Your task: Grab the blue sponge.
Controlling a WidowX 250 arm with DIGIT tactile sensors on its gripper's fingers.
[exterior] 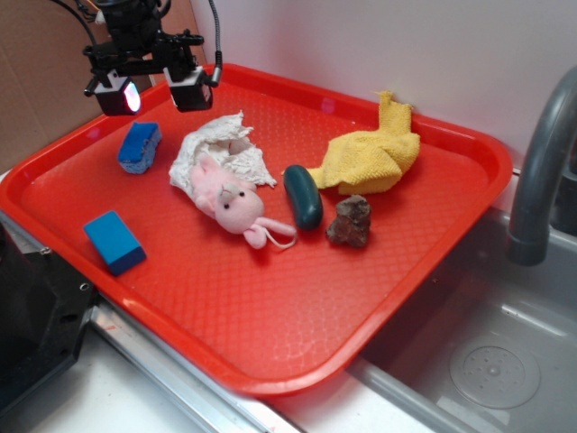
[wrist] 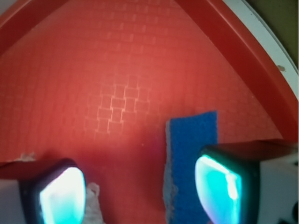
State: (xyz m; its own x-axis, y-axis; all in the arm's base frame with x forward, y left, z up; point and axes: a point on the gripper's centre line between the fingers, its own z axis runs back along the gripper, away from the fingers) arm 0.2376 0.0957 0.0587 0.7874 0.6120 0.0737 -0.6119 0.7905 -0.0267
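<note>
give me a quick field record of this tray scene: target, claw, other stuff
target: blue sponge, near tray's back left corner
claw: open, above tray, not gripping
sponge vs claw: in wrist view sponge lies by one finger, not centred
lookalike: blue block, front left
other: pink plush, white cloth, green pickle, rock, yellow towel

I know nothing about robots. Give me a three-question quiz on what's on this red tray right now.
1. True or false: the gripper is already closed on the blue sponge.
2. Which lies nearest the tray's front-left edge? A) blue block B) yellow cloth C) brown rock
3. What pink toy lies on the white rag?

Key: 1 false, its fingers are apart above the tray. 2 A. 3 a plush rabbit.
</note>
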